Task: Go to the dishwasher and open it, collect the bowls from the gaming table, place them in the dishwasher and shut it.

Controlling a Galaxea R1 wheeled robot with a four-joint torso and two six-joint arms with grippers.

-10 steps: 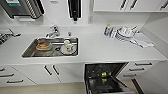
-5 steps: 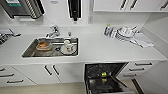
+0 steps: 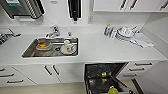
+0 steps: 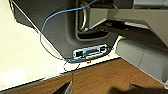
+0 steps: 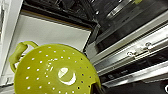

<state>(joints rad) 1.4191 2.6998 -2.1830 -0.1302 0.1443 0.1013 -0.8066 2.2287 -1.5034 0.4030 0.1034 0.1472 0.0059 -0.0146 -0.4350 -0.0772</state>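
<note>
I'm parked facing the white surface [image 3: 100,50], looking down from the head camera. The dishwasher [image 3: 105,77] sits under it, right of the white cabinet doors [image 3: 50,71], and it stands open: the cavity is dark, with wire racks and rails showing. Its door hangs down toward me, so the opening faces out from the cabinet run and the long rack rails run front to back.

In the right wrist view a yellow-green bowl [image 5: 53,71] looms large, perforated with rows of small holes, a loop handle at one edge and a round boss in the middle. Its underside is turned to the camera, tilted. It is held at its rim by the right jaws, with the dishwasher's steel rails beyond it. Those jaws are closed on the bowl. The same bowl shows at the bottom edge of the head view, above the open dishwasher [image 3: 113,90] door.

The left wrist camera sees the robot's base, a blue cable [image 4: 50,32] and the floor; the left jaws' state I cannot tell.

The sink [image 3: 51,47] holds dishes. A plate stack [image 3: 125,33] is by the wall. I can read no writing.
</note>
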